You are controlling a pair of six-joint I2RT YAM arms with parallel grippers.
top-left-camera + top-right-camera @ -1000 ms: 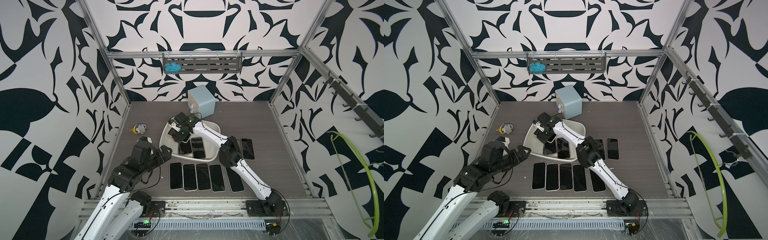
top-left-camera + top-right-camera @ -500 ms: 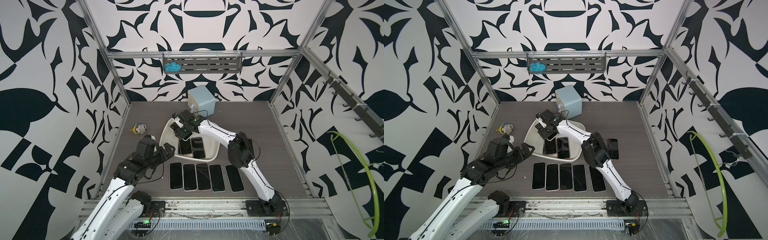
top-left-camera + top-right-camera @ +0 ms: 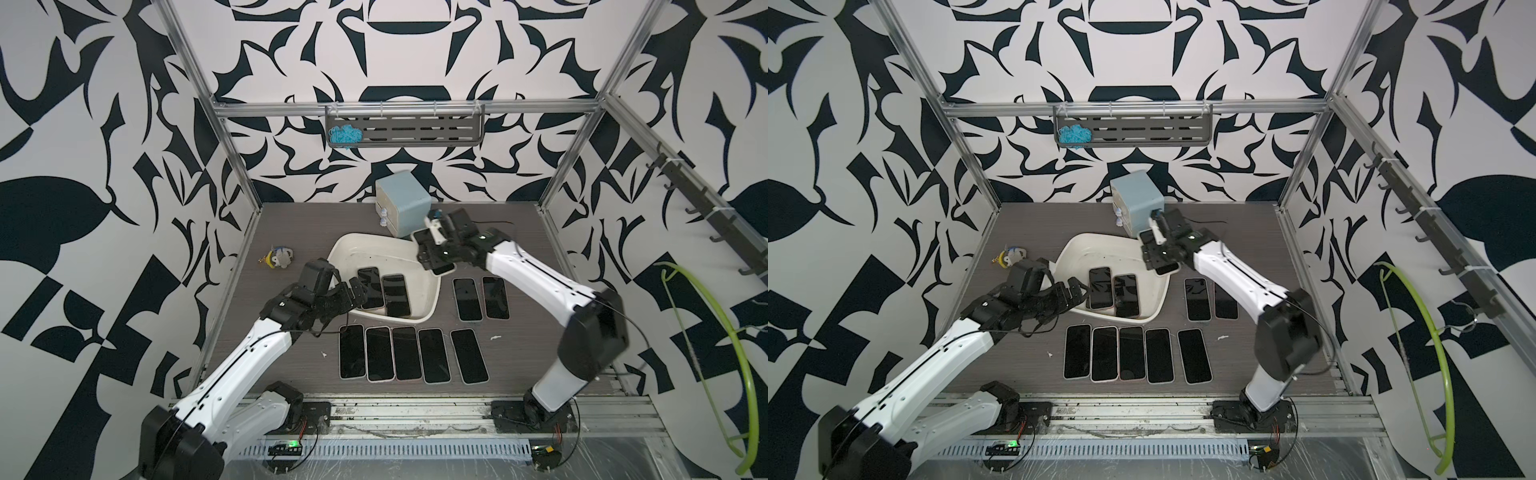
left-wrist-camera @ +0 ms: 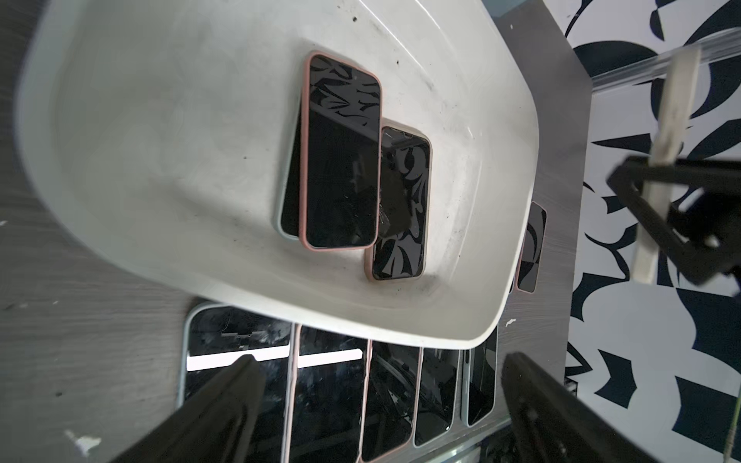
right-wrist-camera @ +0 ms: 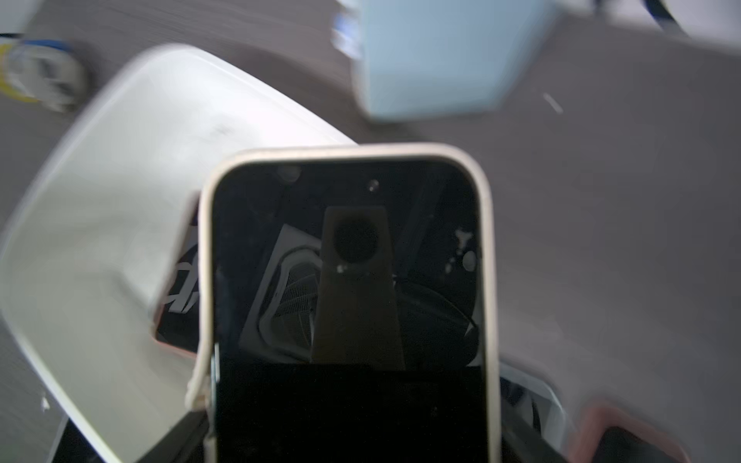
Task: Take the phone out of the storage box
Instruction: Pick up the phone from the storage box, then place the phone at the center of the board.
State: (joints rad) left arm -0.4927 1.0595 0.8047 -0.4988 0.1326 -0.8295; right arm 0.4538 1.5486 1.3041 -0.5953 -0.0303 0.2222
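The white storage box (image 3: 348, 246) (image 3: 1080, 248) sits mid-table. Dark-screened phones lie in it: a pink-cased one (image 4: 341, 160) rests on a pale-cased one (image 4: 289, 200), beside another pink-cased one (image 4: 401, 208). My right gripper (image 3: 434, 253) (image 3: 1160, 254) (image 5: 353, 441) is shut on a cream-cased phone (image 3: 424, 237) (image 5: 349, 280), held in the air over the box's far right rim. My left gripper (image 3: 353, 293) (image 3: 1073, 291) (image 4: 377, 405) is open and empty, at the box's near left rim.
Several phones (image 3: 407, 353) lie in a row before the box, two more (image 3: 480, 298) to its right. A light-blue drawer unit (image 3: 405, 203) stands behind the box, close to the held phone. A small toy (image 3: 278, 257) lies at the left.
My right gripper closed on the cream-cased phone inside the box and carried it up and right, over the far right rim. My left arm moved in toward the box's near left rim.
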